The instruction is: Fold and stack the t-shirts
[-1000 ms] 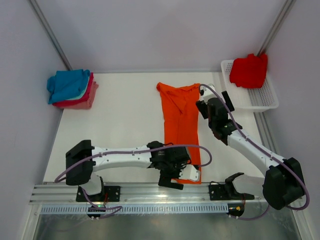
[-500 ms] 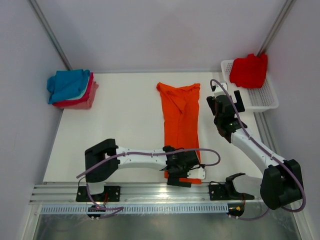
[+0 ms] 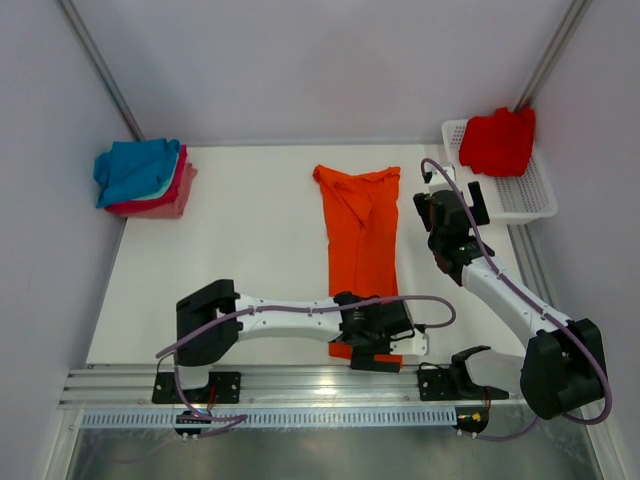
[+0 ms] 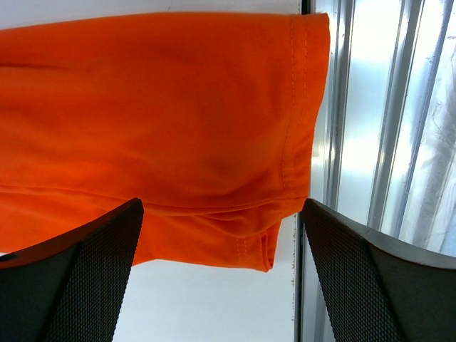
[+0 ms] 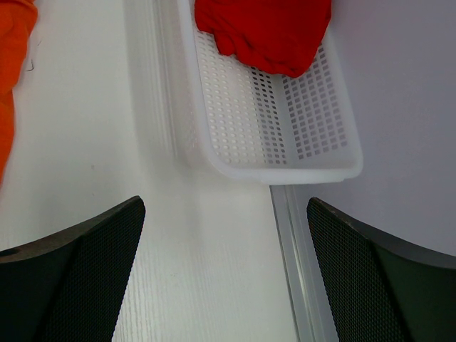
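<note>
A bright orange t-shirt (image 3: 360,240), folded into a long strip, lies in the middle of the table. My left gripper (image 3: 385,350) hovers open over its near hem. In the left wrist view the hem corner of the orange shirt (image 4: 164,128) lies between my left gripper's (image 4: 221,285) spread fingers, ungripped. My right gripper (image 3: 458,200) is open and empty, right of the shirt's far end, next to the basket. A red t-shirt (image 3: 498,140) lies in the white mesh basket (image 3: 530,205). In the right wrist view my right gripper (image 5: 224,285) faces the basket (image 5: 285,167) and red shirt (image 5: 267,32).
A stack of folded shirts sits at the far left, teal-blue (image 3: 135,170) on top of pink and red (image 3: 170,198). A metal rail (image 3: 300,385) runs along the near table edge, right beside the left gripper. The table's right edge strip (image 5: 296,271) runs to the right of the right gripper.
My left gripper has slid right along the orange shirt's near hem. My right gripper moved right, off the shirt's far end towards the basket, then stopped.
</note>
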